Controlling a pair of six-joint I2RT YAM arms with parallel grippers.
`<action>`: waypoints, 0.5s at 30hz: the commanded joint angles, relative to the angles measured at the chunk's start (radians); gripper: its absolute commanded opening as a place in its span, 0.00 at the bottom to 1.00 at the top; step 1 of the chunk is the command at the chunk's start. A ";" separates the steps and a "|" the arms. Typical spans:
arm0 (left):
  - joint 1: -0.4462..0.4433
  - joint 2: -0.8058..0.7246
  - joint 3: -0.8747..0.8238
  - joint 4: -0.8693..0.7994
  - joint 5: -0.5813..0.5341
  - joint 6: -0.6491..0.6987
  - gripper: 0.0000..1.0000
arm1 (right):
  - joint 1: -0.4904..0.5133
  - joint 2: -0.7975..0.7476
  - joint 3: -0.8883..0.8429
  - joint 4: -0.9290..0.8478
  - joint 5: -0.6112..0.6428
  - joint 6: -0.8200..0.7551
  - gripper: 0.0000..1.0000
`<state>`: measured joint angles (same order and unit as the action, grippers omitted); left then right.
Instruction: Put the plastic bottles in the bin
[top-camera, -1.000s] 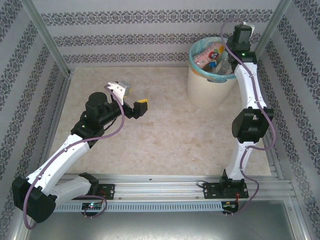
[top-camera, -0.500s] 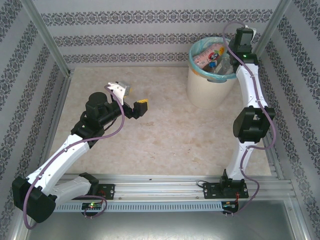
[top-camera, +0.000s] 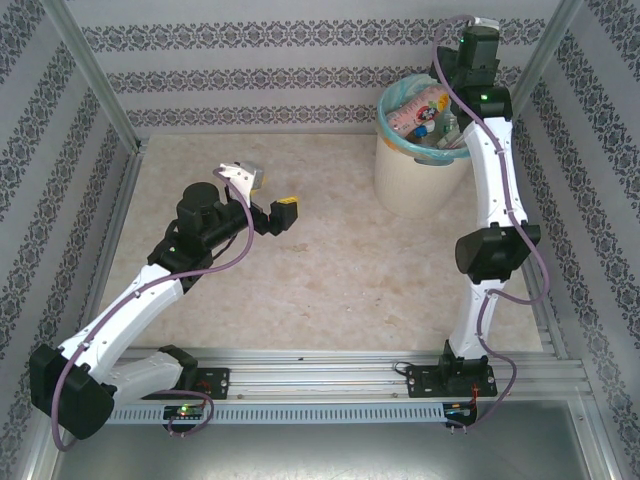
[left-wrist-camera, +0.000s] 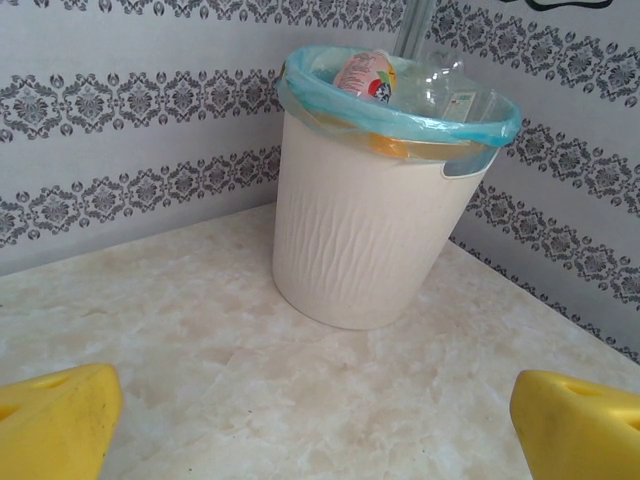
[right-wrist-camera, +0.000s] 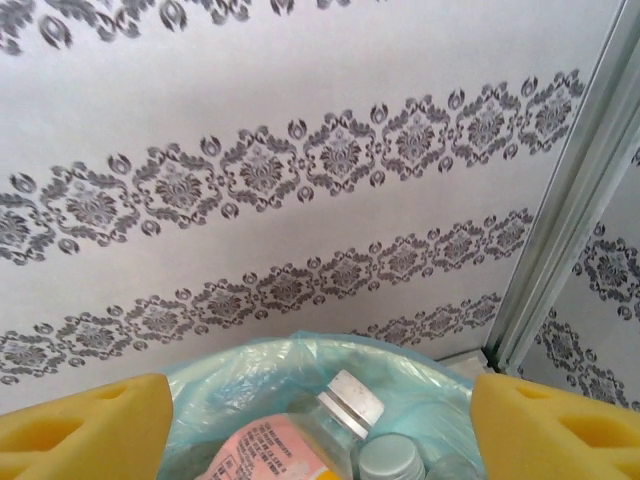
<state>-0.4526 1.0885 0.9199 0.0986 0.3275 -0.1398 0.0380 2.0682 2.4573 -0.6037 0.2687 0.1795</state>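
The cream-white bin (top-camera: 415, 175) with its turquoise liner stands at the far right of the table. Several plastic bottles (top-camera: 420, 112) lie inside it. In the right wrist view my right gripper (right-wrist-camera: 320, 432) hangs open above the liner (right-wrist-camera: 240, 385). Its yellow pads (right-wrist-camera: 85, 430) are wide apart with nothing between them. Below it lie a pink-labelled bottle (right-wrist-camera: 285, 445) with a white cap and another capped bottle (right-wrist-camera: 390, 462). My left gripper (top-camera: 264, 196) is open over the bare table at mid-left and faces the bin (left-wrist-camera: 360, 230), where bottles (left-wrist-camera: 366, 72) stick up above the rim.
Patterned walls close the table at the back and on both sides. A metal corner post (right-wrist-camera: 560, 230) stands right behind the bin. The right arm's elbow (top-camera: 492, 255) hangs over the table's right side. The marble-look tabletop (top-camera: 330, 270) stretches between the arms.
My right wrist has risen and moved back above the bin, and its jaws have opened. The left arm has shifted only slightly.
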 joint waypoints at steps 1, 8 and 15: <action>-0.009 -0.007 0.002 0.022 -0.054 -0.018 1.00 | 0.009 -0.057 0.007 -0.038 -0.008 -0.018 0.79; 0.042 0.019 0.021 -0.080 -0.256 -0.080 1.00 | 0.123 -0.314 -0.265 0.025 -0.019 -0.066 0.79; 0.226 0.022 -0.004 -0.091 -0.407 -0.137 1.00 | 0.239 -0.756 -0.936 0.286 -0.162 -0.091 0.79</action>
<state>-0.2752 1.1091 0.9203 0.0093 0.0353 -0.2367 0.2768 1.4303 1.7283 -0.4603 0.1902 0.1135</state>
